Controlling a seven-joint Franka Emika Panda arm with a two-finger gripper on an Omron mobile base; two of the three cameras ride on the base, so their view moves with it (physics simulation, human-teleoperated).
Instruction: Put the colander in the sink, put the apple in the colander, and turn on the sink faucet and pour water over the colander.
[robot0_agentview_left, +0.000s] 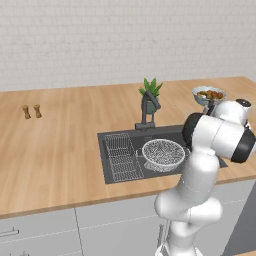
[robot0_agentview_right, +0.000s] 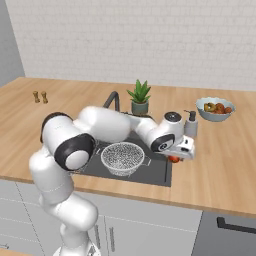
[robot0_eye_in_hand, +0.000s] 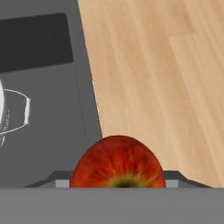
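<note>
The silvery mesh colander (robot0_agentview_left: 163, 152) (robot0_agentview_right: 122, 157) sits in the dark grey sink (robot0_agentview_left: 112, 140) (robot0_agentview_right: 157, 170). One of its wire handles (robot0_eye_in_hand: 17, 111) shows at the left of the hand view. My gripper (robot0_agentview_right: 175, 156) (robot0_eye_in_hand: 117, 179) hangs over the sink's right rim, shut on the red apple (robot0_agentview_right: 173, 159) (robot0_eye_in_hand: 117, 164), which sits between the two dark fingertips (robot0_eye_in_hand: 61, 178). Below the apple lie the sink's edge (robot0_eye_in_hand: 87, 109) and the wooden counter (robot0_eye_in_hand: 153, 78). The arched faucet (robot0_agentview_left: 149, 107) (robot0_agentview_right: 112, 100) stands behind the basin; no water shows.
A wire rack (robot0_agentview_left: 121, 156) lies in the sink's left half. Behind the sink stands a potted plant (robot0_agentview_left: 150, 90) (robot0_agentview_right: 139, 95). A soap dispenser (robot0_agentview_right: 190, 125) and a fruit bowl (robot0_agentview_left: 208, 95) (robot0_agentview_right: 215, 109) are to the right. Two small shakers (robot0_agentview_left: 31, 111) stand far left.
</note>
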